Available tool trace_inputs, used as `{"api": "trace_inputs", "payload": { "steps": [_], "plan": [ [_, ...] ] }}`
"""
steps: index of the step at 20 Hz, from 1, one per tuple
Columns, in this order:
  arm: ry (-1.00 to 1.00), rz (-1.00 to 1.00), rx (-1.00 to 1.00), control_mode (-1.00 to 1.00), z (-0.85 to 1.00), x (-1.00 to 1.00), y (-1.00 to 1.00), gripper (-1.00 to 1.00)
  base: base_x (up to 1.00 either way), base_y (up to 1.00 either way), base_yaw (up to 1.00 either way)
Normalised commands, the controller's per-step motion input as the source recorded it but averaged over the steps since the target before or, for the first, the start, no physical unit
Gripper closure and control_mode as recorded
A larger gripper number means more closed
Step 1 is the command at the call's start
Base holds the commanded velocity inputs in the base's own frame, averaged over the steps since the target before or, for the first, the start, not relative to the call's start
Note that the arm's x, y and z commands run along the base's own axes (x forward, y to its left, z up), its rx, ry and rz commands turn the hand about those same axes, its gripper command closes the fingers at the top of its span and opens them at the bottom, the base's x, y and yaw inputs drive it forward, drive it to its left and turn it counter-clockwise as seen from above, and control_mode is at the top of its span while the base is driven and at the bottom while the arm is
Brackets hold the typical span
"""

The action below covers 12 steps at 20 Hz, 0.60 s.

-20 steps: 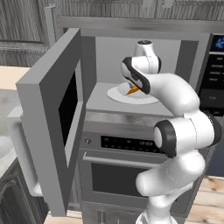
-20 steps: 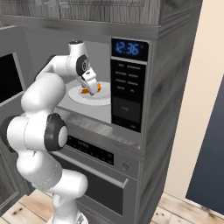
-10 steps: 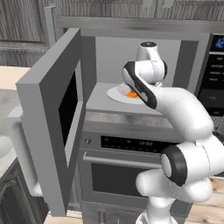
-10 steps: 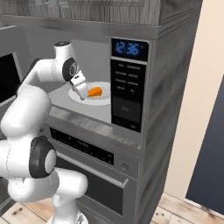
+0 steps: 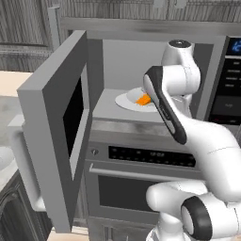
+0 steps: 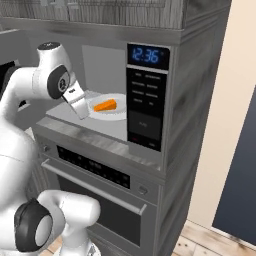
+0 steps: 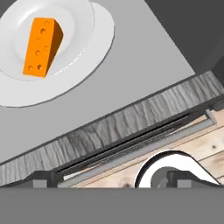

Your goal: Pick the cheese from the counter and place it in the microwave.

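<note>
Orange cheese (image 7: pixel 42 47) on a white plate (image 7: pixel 98 39) (inside the microwave (image 6: pixel 150 100)), apart from the gripper (image 6: pixel 80 109), jaw state unclear.

Microwave (image 6: pixel 150 100) door (image 5: pixel 56 127) swung wide; cavity mouth unobstructed beside plate (image 7: pixel 98 39)

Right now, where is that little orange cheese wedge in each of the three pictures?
Left base view: the cheese sits mid-picture, partly behind the white arm, inside the microwave.
Right base view: left of centre, beside the button panel.
Hand view: upper left.
Shared landmark: the white plate under it.
</note>
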Motion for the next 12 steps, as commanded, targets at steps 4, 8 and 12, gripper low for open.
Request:
{"api": "trace_inputs", "payload": {
  "steps": [4, 8, 12],
  "plan": [
    [0.0, 0.35, 0.0, -1.0, 0.21, -1.0, 0.0, -1.0, 0.0, 0.0, 0.0],
    [0.0, 0.48, 0.0, -1.0, 0.04, -1.0, 0.0, -1.0, 0.0, 0.0, 0.0],
    [0.0, 0.46, -0.02, -1.0, 0.0, -1.0, 0.03, -1.0, 0.0, 0.0, 0.0]
  ]
}}
